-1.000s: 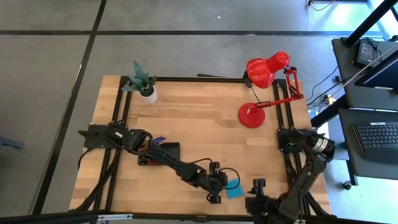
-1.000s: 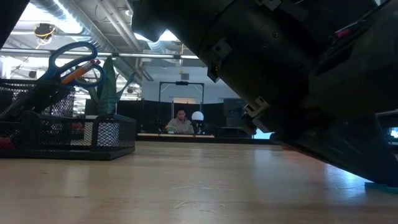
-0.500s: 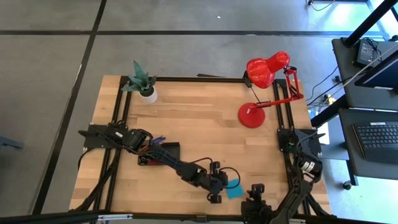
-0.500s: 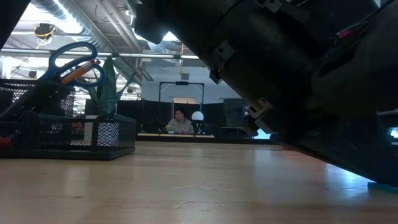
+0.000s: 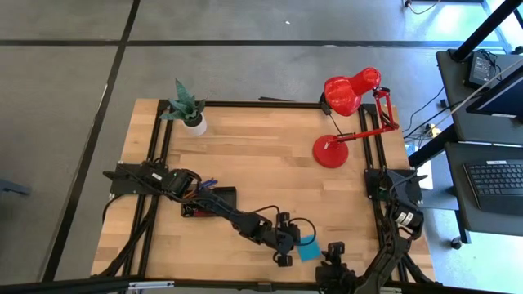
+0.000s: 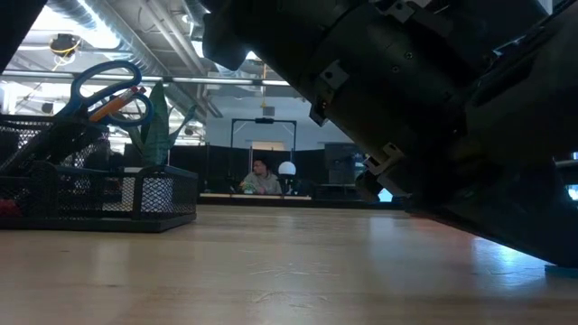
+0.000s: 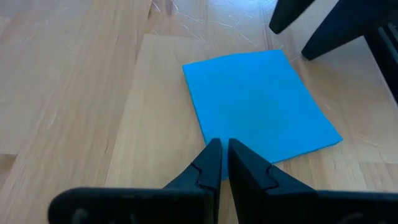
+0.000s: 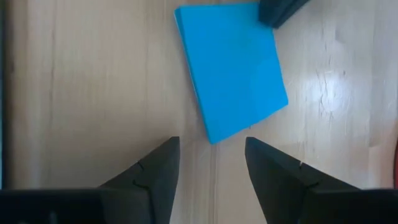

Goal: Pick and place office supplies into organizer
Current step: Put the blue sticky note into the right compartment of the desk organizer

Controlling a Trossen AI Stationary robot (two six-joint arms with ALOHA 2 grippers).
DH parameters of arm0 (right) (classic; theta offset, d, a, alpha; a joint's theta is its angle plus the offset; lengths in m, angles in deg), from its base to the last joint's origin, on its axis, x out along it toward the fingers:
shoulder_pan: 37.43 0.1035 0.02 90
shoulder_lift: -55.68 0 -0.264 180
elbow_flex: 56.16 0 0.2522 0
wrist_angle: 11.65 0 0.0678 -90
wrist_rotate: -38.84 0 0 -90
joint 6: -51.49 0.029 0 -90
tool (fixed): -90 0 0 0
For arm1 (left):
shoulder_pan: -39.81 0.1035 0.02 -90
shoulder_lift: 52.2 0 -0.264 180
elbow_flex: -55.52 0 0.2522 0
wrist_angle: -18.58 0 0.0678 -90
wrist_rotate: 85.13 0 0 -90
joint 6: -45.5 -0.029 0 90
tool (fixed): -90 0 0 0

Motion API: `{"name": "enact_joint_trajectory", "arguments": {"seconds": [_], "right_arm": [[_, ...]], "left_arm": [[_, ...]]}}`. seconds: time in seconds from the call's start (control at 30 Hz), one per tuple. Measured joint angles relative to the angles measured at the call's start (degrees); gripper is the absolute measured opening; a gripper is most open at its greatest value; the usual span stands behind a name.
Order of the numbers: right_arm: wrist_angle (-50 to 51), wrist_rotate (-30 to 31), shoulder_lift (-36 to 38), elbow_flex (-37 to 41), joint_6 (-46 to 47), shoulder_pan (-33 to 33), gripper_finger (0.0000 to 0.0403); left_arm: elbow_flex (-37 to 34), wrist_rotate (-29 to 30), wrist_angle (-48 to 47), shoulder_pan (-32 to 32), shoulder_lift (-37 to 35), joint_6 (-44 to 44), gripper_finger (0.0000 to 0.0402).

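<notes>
The blue sticky-note pad (image 5: 308,248) lies flat on the table near its near edge. My left gripper (image 5: 286,245) reaches it from the table's left, and in the left wrist view its shut fingers (image 7: 222,146) end at the pad's (image 7: 261,102) near edge. My right gripper (image 5: 333,247) stands on the pad's right, open, with a corner of the pad (image 8: 230,62) just ahead of the gap between its fingers (image 8: 211,146). The black organizer (image 5: 214,198) sits to the left, and in the low view it (image 6: 90,194) holds blue-handled scissors (image 6: 108,86) and an orange pencil. My left gripper's shut fingertips stand at the pad's edge (image 7: 214,132), coming slanting down from the table's left. I cannot tell whether they touch the pad. The pad lies flat on the table.
A red desk lamp (image 5: 347,94) stands at the far right and a potted plant (image 5: 186,106) at the far left corner. The table's near edge runs close behind both grippers. A person (image 6: 260,176) sits in the room beyond the table.
The right arm has folded its elbow in toward the table's near edge, and its gripper has crept slightly toward the pad. The pad and the left gripper have stayed in place.
</notes>
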Motion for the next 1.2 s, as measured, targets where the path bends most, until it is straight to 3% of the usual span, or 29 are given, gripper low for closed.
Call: {"name": "enact_joint_trajectory", "arguments": {"seconds": [0.33,0.53,1.2], "right_arm": [[-0.88,3.18,0.00,1.26,-3.37,-1.29,0.0186],[-6.53,4.52,0.50,4.85,-7.00,-1.60,0.0186],[-5.36,10.76,-0.02,5.60,-3.49,-1.92,0.0186]], "left_arm": [[0.02,0.20,0.12,-0.04,0.00,1.40,0.0022],[0.02,0.25,0.33,-0.04,0.00,1.40,0.0022],[0.02,-1.04,1.70,0.00,0.05,1.57,0.0022]]}}
